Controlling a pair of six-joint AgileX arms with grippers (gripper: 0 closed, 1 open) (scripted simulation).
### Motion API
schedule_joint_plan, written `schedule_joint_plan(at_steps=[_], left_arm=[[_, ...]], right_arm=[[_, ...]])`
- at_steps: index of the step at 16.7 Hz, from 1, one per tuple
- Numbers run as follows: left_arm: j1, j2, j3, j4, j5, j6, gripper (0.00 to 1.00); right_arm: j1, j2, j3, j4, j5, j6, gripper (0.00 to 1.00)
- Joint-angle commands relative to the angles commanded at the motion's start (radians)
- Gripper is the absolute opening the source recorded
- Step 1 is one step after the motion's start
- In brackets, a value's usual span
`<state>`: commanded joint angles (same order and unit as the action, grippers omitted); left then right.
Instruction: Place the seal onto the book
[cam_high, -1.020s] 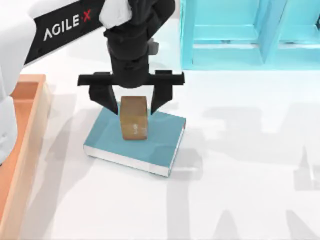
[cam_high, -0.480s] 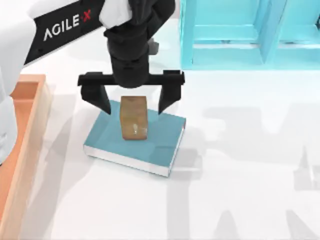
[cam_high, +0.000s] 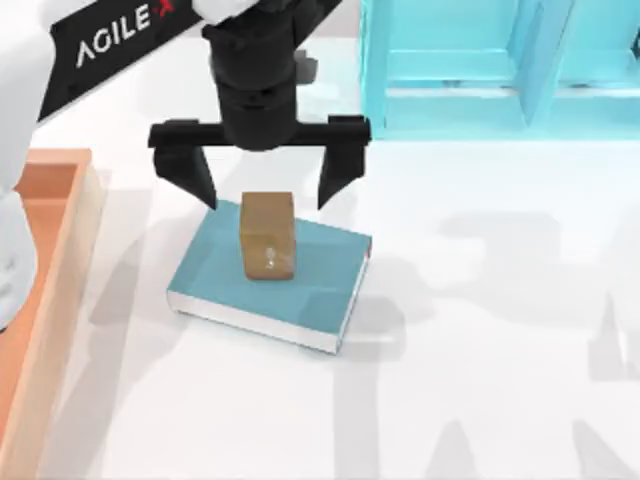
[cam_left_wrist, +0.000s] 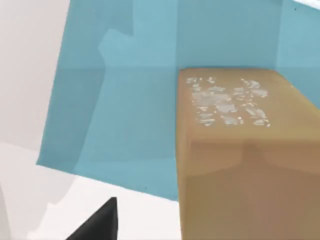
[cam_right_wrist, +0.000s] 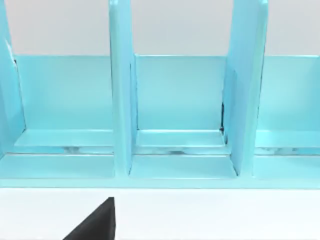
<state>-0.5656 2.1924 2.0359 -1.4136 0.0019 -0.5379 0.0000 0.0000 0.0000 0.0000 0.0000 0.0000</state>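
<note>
The tan-brown seal (cam_high: 268, 240) stands upright on the teal-blue book (cam_high: 315, 290), which lies flat on the white table left of centre. My left gripper (cam_high: 266, 192) hovers open just above and behind the seal, one finger on each side, touching nothing. In the left wrist view the seal (cam_left_wrist: 245, 150) rises close by, pale flecks on its top face, with the book cover (cam_left_wrist: 125, 115) under it. My right arm is idle and its wrist camera faces the shelf unit.
A teal compartmented shelf unit (cam_high: 480, 65) stands at the back right, its bays seen head-on as the shelf unit (cam_right_wrist: 175, 110). An orange-brown wooden tray (cam_high: 45, 270) runs along the table's left edge. White tabletop stretches to the right of the book and in front of it.
My left gripper has spread its fingers away from the seal and lifted up and back. The seal stays standing on the book.
</note>
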Motion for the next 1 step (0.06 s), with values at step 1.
schedule_joint_plan(at_steps=[1], left_arm=[[0.000,-0.001,0.003,-0.003,0.000,0.000,1.00]], right_arm=[[0.000,0.000,0.000,0.000,0.000,0.000,1.00]])
